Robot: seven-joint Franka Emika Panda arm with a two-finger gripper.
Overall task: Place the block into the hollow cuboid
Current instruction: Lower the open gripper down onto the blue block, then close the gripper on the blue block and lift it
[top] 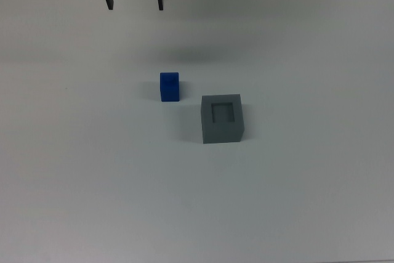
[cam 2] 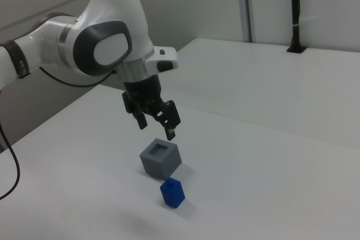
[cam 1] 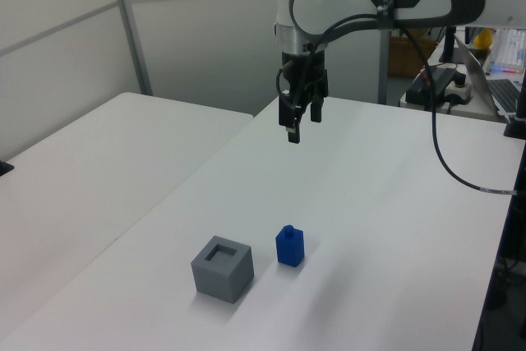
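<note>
The white bench [top: 74, 170] carries the grey hollow cuboid [top: 221, 119], recess up, and the blue block [top: 169, 86] upright just beside it, apart, on the top view's left. The Panda arm hangs wrist-down with its claw [top: 135, 2] released and empty, well above the bench. I judge it must descend toward the block, which lies toward the top view's bottom.

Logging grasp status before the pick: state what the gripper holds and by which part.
Nothing is held. The black two-finger gripper hangs open and empty above the table; the small bright blue block stands beside the matte grey hollow cuboid, untouched.
</note>
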